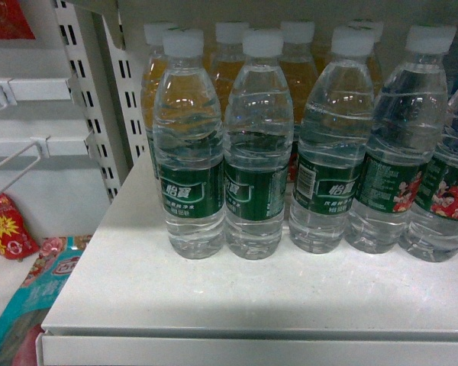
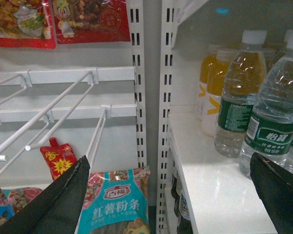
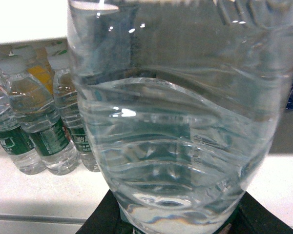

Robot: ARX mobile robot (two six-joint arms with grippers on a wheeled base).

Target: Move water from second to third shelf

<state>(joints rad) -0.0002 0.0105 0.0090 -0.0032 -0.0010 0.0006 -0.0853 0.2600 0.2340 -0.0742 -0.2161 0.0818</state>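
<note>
Right gripper [image 3: 178,222]: closed around a clear water bottle [image 3: 180,126], held in front of the white shelf [image 3: 34,192] | Left gripper [image 2: 171,195]: spread wide, holding nothing, beside shelf edge | Row of water bottles [image 1: 189,145] stands on shelf, orange-drink bottles [image 1: 227,72] behind

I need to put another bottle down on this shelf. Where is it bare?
The shelf is bare along its front edge, before the water bottles, and at the left end beside the slotted upright. Behind, orange-drink bottles crowd it.

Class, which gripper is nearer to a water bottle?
Right. The right gripper is closed around a water bottle; the left gripper hangs open beside the shelf edge, holding nothing.
</note>
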